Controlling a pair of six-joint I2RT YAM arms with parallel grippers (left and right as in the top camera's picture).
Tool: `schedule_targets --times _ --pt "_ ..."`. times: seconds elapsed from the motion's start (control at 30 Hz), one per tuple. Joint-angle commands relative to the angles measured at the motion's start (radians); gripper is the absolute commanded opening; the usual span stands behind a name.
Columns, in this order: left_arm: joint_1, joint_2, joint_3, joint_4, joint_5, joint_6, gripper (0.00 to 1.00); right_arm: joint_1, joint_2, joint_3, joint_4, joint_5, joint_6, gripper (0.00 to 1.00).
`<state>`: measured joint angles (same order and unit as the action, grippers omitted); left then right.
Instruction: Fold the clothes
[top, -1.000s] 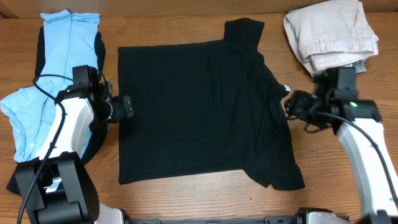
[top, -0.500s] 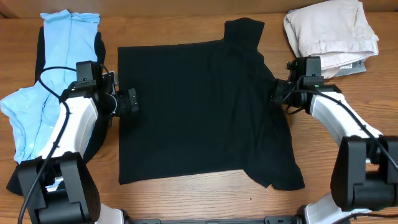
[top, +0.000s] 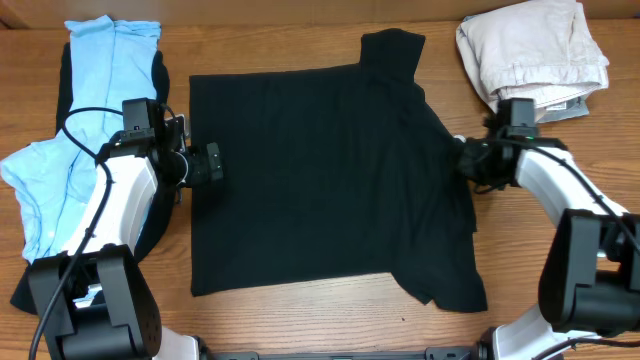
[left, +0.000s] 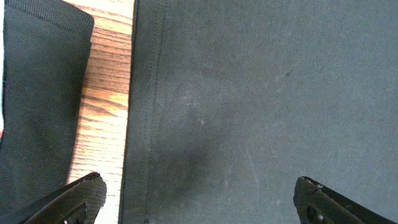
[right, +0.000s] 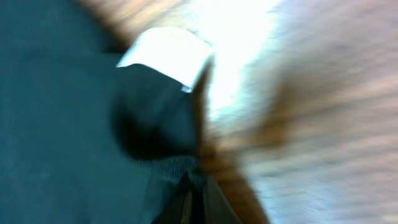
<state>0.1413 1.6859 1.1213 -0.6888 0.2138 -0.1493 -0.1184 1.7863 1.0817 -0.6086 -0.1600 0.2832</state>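
**Item:** shirt (top: 320, 180), black.

**Risk:**
- The right gripper (top: 466, 160) is sitting at the right hem beside the white label (right: 168, 56), fingers pressed together. It seems to be pinching only a thin bite of cloth, though the wrist view is blurring too much to confirm. That bite may be slipping free on any lift.
- The left gripper (top: 212, 163) is hanging over the left hem, spread wide and holding nothing. A one-sided pull would be dragging the shirt askew.

**Condition:** lying flat mid-table (top: 300, 40), mostly smooth. The right side is rumpling and the lower right corner is jutting out.
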Motion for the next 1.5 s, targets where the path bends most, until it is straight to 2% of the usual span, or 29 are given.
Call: schedule_targets --times 0.0,0.47,0.63,0.7,0.87,1.03,1.1,1.23,1.4,1.43,1.47 --pt "-0.006 -0.018 0.016 -0.003 0.015 0.023 1.00 -0.070 -0.040 0.013 -0.048 0.002 0.032 0.04" --pt "-0.005 -0.018 0.016 -0.047 -0.039 0.023 1.00 -0.232 -0.040 0.013 -0.238 0.021 0.058 0.07" --pt "-0.002 -0.018 0.044 -0.062 -0.041 0.024 1.00 -0.257 -0.045 0.077 -0.276 -0.070 0.000 0.33" --pt "-0.002 -0.018 0.132 -0.143 -0.041 0.030 1.00 -0.257 -0.071 0.164 -0.349 -0.088 -0.027 0.40" --pt "-0.003 -0.019 0.421 -0.399 -0.042 0.041 1.00 -0.248 -0.203 0.407 -0.563 -0.089 -0.056 0.44" --pt "-0.006 -0.023 0.662 -0.682 -0.060 -0.012 1.00 -0.190 -0.377 0.493 -0.701 -0.088 -0.053 0.50" --pt "-0.007 -0.044 0.684 -0.760 -0.085 -0.051 0.98 -0.145 -0.447 0.493 -0.755 -0.069 -0.026 0.52" --pt "-0.008 -0.109 0.668 -0.857 -0.183 -0.126 1.00 -0.021 -0.559 0.489 -0.890 0.079 0.124 0.52" --pt "-0.010 -0.251 0.515 -0.854 -0.196 -0.214 1.00 0.144 -0.629 0.488 -1.075 0.250 0.371 0.54" --pt "-0.011 -0.284 0.464 -0.833 -0.199 -0.238 1.00 0.166 -0.634 0.487 -1.085 0.261 0.396 0.55" --pt "-0.011 -0.326 0.390 -0.802 -0.198 -0.277 1.00 0.200 -0.644 0.474 -1.085 0.240 0.400 0.65"
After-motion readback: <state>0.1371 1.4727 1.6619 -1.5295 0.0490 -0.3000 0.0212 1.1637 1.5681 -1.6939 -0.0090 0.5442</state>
